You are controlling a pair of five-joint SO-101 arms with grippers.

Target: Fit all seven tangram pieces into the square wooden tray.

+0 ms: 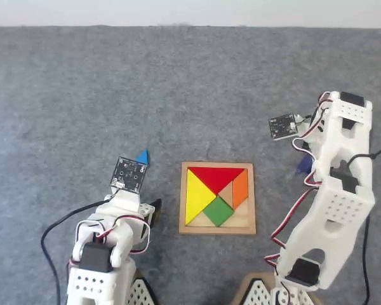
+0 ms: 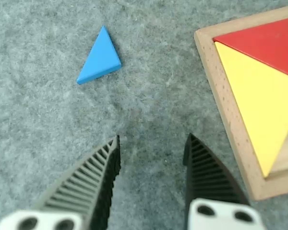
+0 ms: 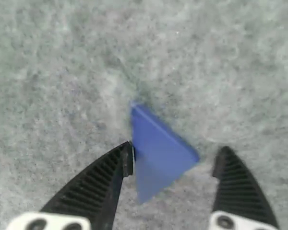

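The square wooden tray [image 1: 185,230] lies mid-table and holds a red triangle [image 1: 214,175], a yellow triangle [image 1: 196,197], a green square [image 1: 220,210], an orange piece [image 1: 240,189] and a small tan triangle [image 1: 227,191]. A light blue triangle [image 2: 100,57] lies flat on the carpet left of the tray, beyond my open left gripper [image 2: 153,141], which holds nothing. My right gripper [image 3: 176,148] is open with its fingers on either side of a dark blue piece [image 3: 158,151] on the carpet; one fingertip is at the piece's edge. This piece [image 1: 303,166] sits right of the tray, partly hidden by the arm.
Grey carpet covers the whole table. The tray's corner [image 2: 209,52] lies close beside the left gripper. The right arm's white body [image 1: 335,210] stands along the tray's right side. Open carpet extends behind the tray and to the far left.
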